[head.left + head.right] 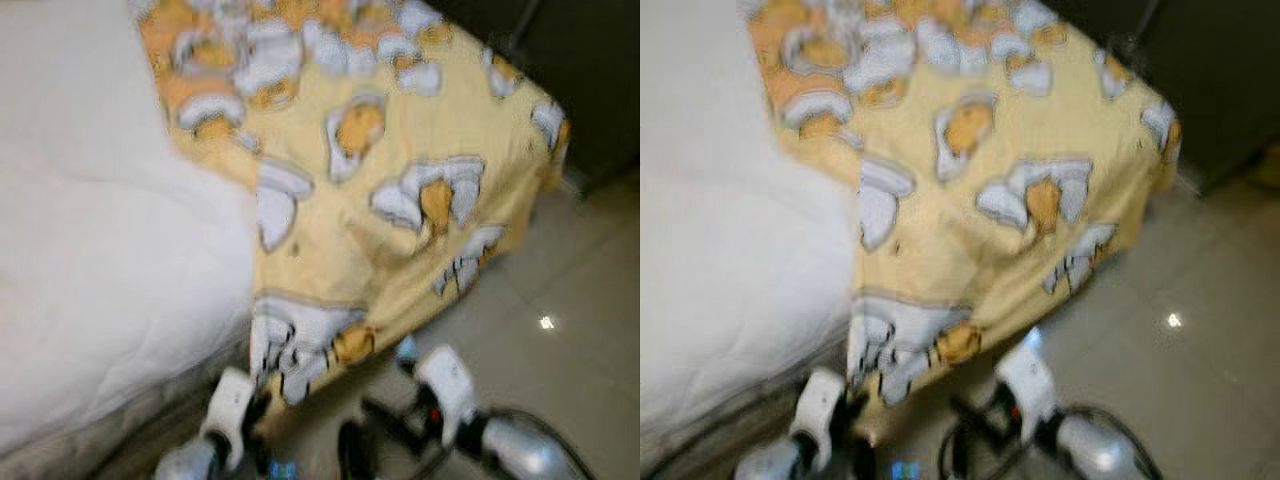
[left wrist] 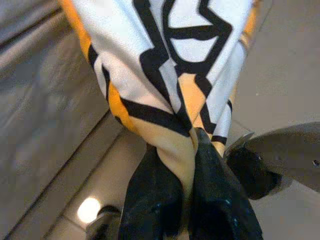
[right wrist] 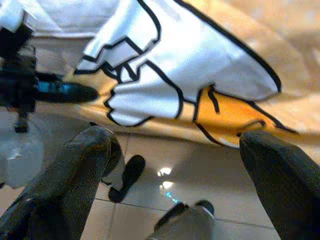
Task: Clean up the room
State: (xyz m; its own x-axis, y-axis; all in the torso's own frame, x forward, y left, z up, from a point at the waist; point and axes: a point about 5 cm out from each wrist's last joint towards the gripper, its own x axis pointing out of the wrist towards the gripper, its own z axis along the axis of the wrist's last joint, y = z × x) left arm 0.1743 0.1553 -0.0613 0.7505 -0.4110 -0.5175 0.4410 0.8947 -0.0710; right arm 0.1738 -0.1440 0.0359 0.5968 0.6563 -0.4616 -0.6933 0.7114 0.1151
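Left wrist view: left gripper (image 2: 187, 150) pinching blanket (image 2: 170, 75) edge.

Home bedroom; white mattress (image 1: 90, 250), yellow cartoon-print blanket (image 1: 380, 200), pale tiled floor (image 1: 570, 300)
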